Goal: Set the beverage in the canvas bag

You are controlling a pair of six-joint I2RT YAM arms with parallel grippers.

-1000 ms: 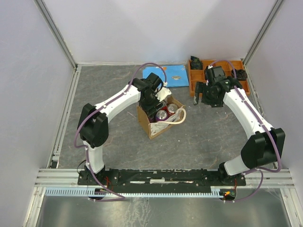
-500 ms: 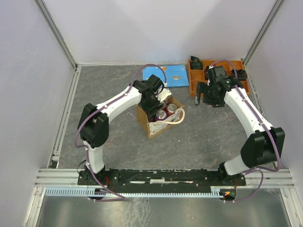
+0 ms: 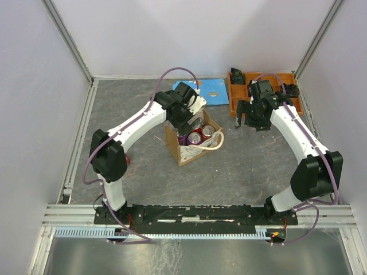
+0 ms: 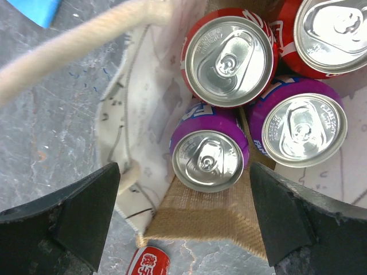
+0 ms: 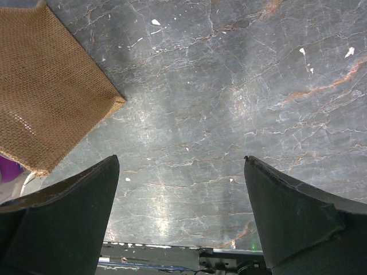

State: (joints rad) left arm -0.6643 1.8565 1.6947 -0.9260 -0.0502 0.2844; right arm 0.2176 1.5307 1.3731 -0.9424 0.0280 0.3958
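Note:
The tan canvas bag stands open in the middle of the table, its cream rope handle draped over the right side. In the left wrist view two purple beverage cans and two red ones stand upright inside the bag. My left gripper hangs open just above the nearer purple can, touching nothing; it hovers over the bag's far left corner. My right gripper is open and empty over bare table right of the bag, in front of the tray.
An orange compartment tray with dark parts sits at the back right, and a blue flat piece lies behind the bag. A small red can lies on the table well to the left of the bag. Grey walls enclose the table.
My left gripper has opened, let go of the purple can in the bag, and lifted slightly. The right arm has hardly moved.

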